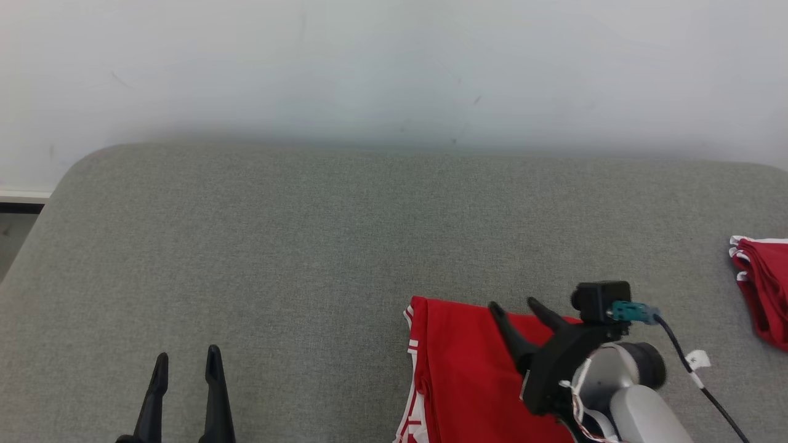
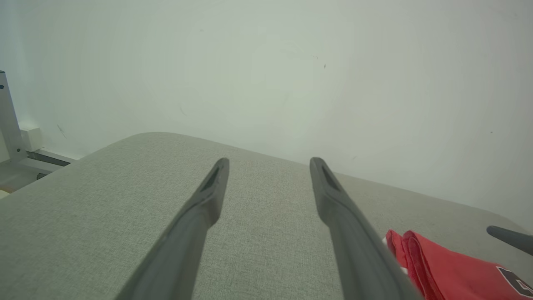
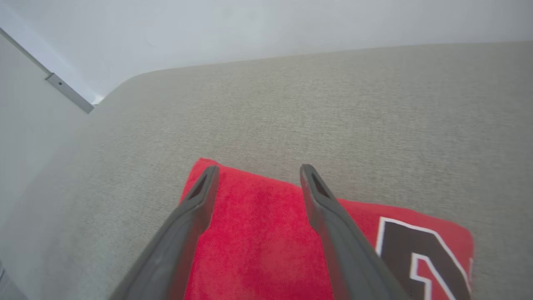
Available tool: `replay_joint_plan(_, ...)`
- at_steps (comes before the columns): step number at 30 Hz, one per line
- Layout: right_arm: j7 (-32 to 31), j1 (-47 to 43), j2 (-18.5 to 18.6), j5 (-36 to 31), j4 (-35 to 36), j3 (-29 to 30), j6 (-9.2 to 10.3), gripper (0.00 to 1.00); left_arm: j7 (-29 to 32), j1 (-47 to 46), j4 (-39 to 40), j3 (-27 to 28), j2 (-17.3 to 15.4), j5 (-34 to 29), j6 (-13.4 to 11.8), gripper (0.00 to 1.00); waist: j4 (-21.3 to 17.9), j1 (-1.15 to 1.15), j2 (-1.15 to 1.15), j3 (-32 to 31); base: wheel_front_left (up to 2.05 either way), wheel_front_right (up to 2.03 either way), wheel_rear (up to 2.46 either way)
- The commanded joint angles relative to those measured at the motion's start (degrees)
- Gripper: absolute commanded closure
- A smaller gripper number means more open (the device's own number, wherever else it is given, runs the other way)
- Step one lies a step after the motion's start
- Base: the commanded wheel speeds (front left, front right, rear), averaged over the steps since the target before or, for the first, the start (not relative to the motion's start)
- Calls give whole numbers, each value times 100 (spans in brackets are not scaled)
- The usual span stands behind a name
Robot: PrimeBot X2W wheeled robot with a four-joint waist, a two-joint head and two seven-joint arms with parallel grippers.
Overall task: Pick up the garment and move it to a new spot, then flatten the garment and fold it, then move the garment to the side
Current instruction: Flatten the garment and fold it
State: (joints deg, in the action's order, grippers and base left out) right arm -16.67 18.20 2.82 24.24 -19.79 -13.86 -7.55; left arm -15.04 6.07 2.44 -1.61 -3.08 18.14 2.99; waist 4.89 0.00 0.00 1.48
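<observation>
At the lower middle of the head view, the folded red garment (image 1: pixel 462 375) lay on the grey worktop (image 1: pixel 277 246). Over its upper edge hung the right tool (image 1: pixel 511 303), fingers spread and pinching nothing. At lower left, the left tool (image 1: pixel 188 353) stood spread too, over bare worktop. A second red cloth (image 1: pixel 763 289) lay at the right edge.
</observation>
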Motion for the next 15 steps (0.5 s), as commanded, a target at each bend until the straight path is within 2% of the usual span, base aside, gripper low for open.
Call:
replay_joint_plan(1,-64,-217,12,-252,91,226,15,0,-18,83,24,14,14,6,-22,0,-12,0,0,0,0,0,0)
replay_joint_plan(6,-306,-833,31,-1583,585,1042,15,0,-18,61,36,-5,16,50,-7,0,-73,0,0,48,0,0,0)
replay_joint_plan(7,-333,-918,26,-1668,647,1058,15,0,-18,50,26,-11,15,53,-4,0,-80,0,0,53,0,0,0)
replay_joint_plan(11,-428,-1214,12,-1684,817,960,15,0,-18,7,-8,-20,16,74,12,0,-103,0,0,57,0,0,0)
replay_joint_plan(15,-593,-1467,5,-1324,1092,268,15,0,-18,-13,-41,-21,17,86,30,0,-104,0,0,63,0,0,0)
